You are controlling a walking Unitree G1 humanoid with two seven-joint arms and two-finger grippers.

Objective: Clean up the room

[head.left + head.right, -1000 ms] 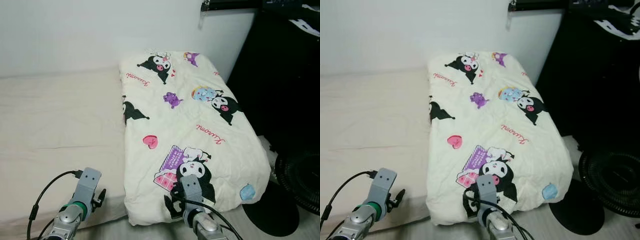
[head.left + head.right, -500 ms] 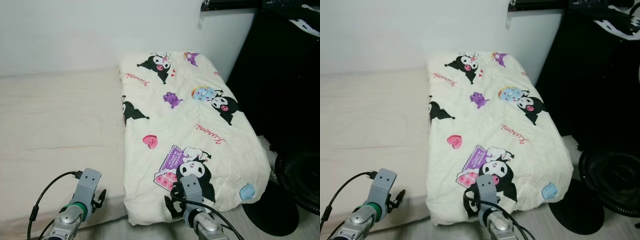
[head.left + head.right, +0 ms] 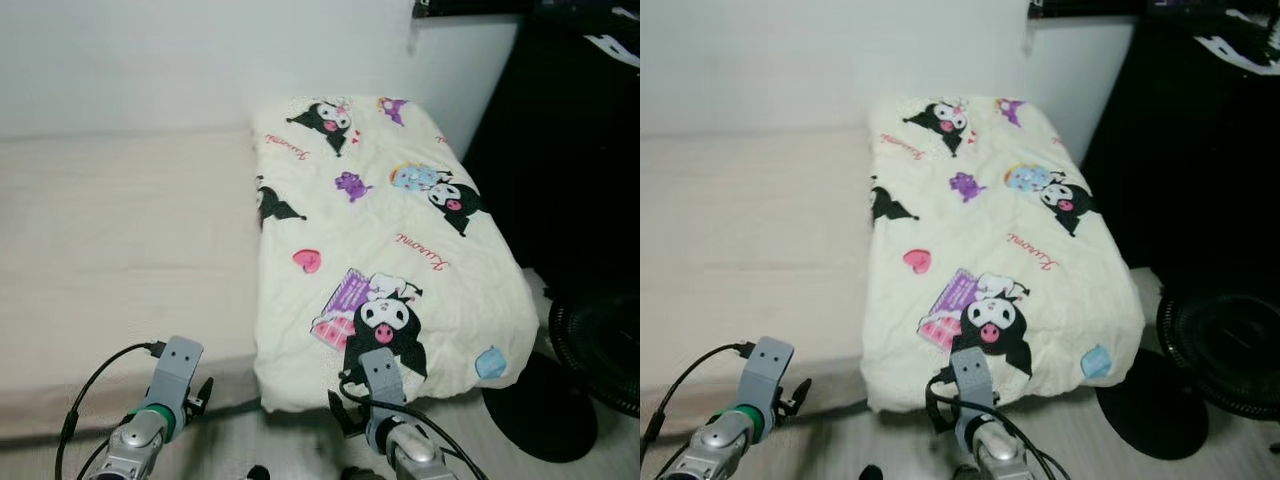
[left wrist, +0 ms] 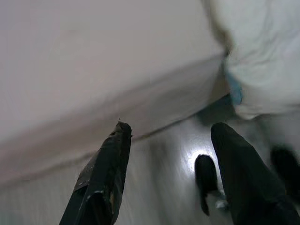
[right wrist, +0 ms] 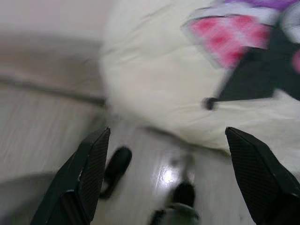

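a folded cream quilt printed with black cartoon figures, purple shapes and pink hearts lies on the right part of a beige mattress, running from about 12 o'clock near the white wall down to about 6 o'clock at the mattress edge. its near end overhangs the edge and bulges toward the pale floor. the rest of the mattress surface, toward 9 o'clock, is bare and lightly creased.

left gripper: held low at about 7 o'clock in the head views, in front of the mattress edge and well apart from the quilt. its two black fingers stand spread with a clear gap, nothing between them; the wrist view looks down past the mattress edge at the floor.

right gripper: held low at about 6 o'clock, just below the quilt's overhanging near end, apart from it. its fingers are wide apart and hold nothing. the wrist view is blurred.

a black fan base and grille stand on the floor at about 4 o'clock, beside the quilt's corner. dark furniture occupies 2 o'clock.
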